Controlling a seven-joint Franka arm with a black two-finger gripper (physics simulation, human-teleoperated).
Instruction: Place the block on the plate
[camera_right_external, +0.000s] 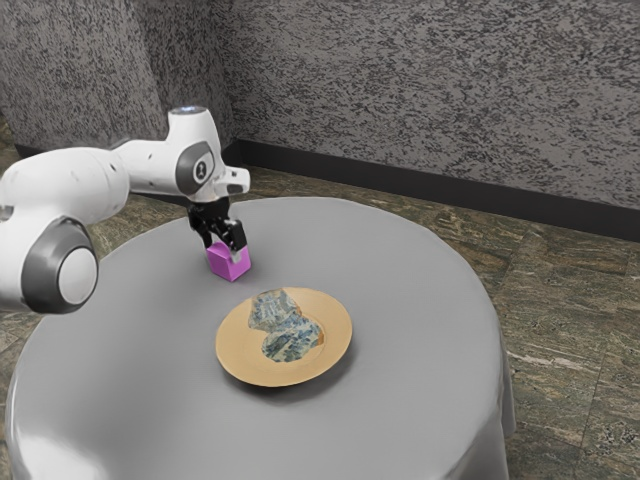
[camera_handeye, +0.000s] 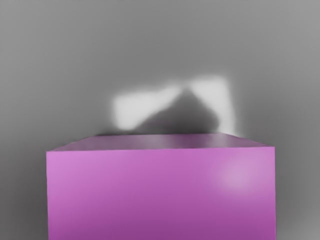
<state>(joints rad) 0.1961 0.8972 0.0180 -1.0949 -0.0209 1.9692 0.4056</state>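
Magenta block (camera_handeye: 161, 192), smooth, glossy, seemingly a cube

Room with mottled walls (camera_right_external: 420, 90), baseboard (camera_right_external: 400, 181)

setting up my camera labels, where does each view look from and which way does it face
Exterior view: beside the arm, looking down across the round grey cloth-covered table toward the mottled grey wall; the white-and-grey robot arm enters from the exterior view's left, its black claw at the magenta cube-like block, near the round tan plate.
Wrist view: on the arm's hand, looking down close at the block, with tabletop beyond.
Shared: block and tabletop.
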